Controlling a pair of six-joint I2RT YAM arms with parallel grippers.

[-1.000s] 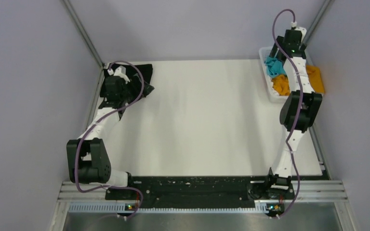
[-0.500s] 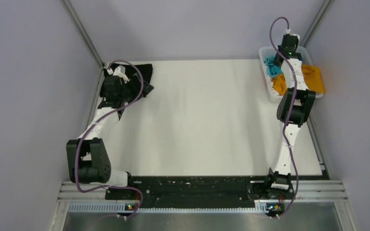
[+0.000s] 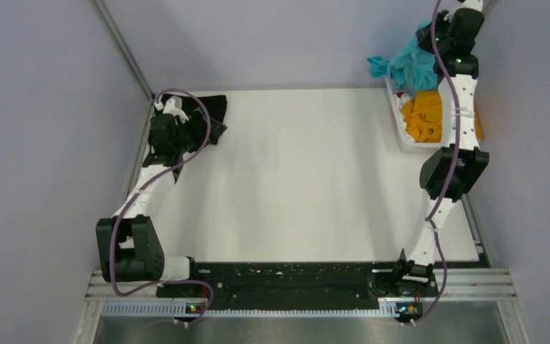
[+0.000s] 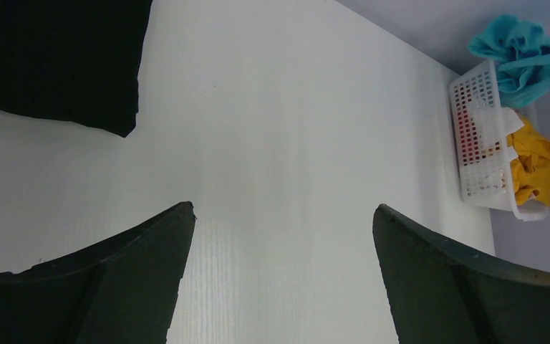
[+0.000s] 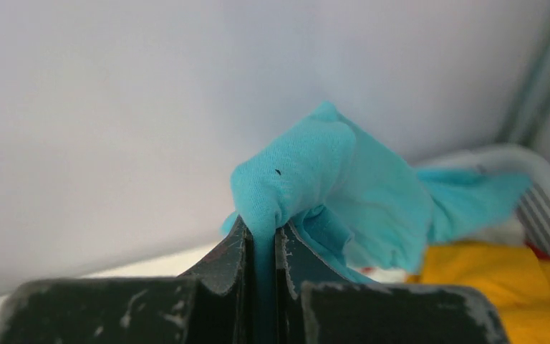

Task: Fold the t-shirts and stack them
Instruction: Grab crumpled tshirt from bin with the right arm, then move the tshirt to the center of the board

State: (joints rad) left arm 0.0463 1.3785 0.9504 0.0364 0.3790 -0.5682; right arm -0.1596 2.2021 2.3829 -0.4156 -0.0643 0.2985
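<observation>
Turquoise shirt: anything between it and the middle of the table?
Nothing visible. The right gripper is shut on the turquoise shirt, which hangs above the basket. The orange shirt lies in that basket; the black shirt lies at the far left corner of the table, by the open left gripper, off that path.

White table (image 3: 308,179) carries a black t-shirt (image 3: 216,106) far-left and, seemingly, a basket (image 4: 481,154) far-right.

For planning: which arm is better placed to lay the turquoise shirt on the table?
Right: the right gripper holds the turquoise shirt above the basket; the left gripper is open, far away.
</observation>
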